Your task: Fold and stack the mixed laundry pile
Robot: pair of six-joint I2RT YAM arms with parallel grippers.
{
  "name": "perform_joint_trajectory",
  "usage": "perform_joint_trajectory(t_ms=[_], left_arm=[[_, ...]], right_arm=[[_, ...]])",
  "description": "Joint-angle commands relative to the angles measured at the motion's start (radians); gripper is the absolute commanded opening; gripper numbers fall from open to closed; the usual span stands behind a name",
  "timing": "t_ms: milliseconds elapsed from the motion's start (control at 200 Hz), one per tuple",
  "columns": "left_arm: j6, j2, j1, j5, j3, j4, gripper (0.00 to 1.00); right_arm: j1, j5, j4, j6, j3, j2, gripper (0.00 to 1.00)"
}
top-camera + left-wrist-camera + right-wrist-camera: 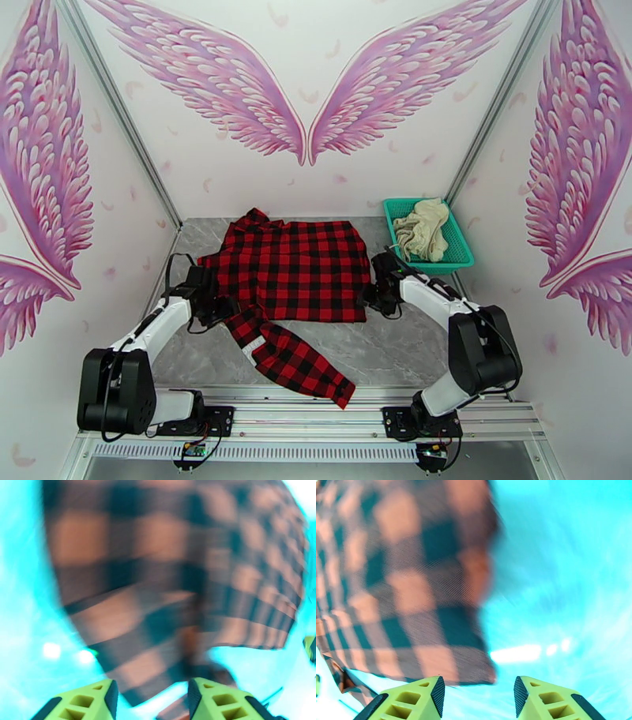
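Two garments make up your laundry, and they lie well apart. At the left, your left gripper (215,305) sits low at the left edge of the red-and-black check shirt (296,268), where a sleeve (296,363) with a white label (253,347) trails toward the near edge of the grey table (395,355). Its wrist camera shows that gripper's fingers (91,701) apart, with blurred check cloth beyond the gap and nothing pinched. The shirt lies spread flat across the middle of the table, collar toward the far side. At its near right corner sits your right gripper (378,296), its fingers (418,699) likewise apart, over bare table just beside the hem. Farther right, the cream garment (421,227) lies crumpled inside the teal basket (442,268) at the table's far right corner. Both pieces look light, soft and limp, so expect them to sag and drag when lifted. Corners, hems and the sleeve cuff are likely your best places to pinch. Both wrist views are smeared and colour-shifted, so contact with the cloth is hard to judge, and the cream garment is too bundled to read its shape.
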Motion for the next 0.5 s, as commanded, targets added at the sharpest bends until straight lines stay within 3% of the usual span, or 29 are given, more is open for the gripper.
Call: perform_joint_trajectory(t_ms=[0, 215, 320, 495], left_arm=[[-0.048, 0.029, 0.042, 0.087, -0.058, 0.111, 0.62], [-0.115, 0.070, 0.068, 0.021, -0.091, 0.194, 0.69], [-0.125, 0.107, 0.068, 0.024, -0.085, 0.221, 0.69], [-0.171, 0.137, 0.058, 0.039, -0.083, 0.300, 0.61]], right_arm=[[-0.011, -0.112, 0.102, 0.092, -0.057, -0.044, 0.54], [-0.017, -0.060, 0.091, 0.136, -0.091, -0.044, 0.55], [-0.017, -0.092, 0.150, 0.186, -0.115, -0.026, 0.54], [-0.001, -0.142, 0.218, 0.243, -0.122, 0.022, 0.52]])
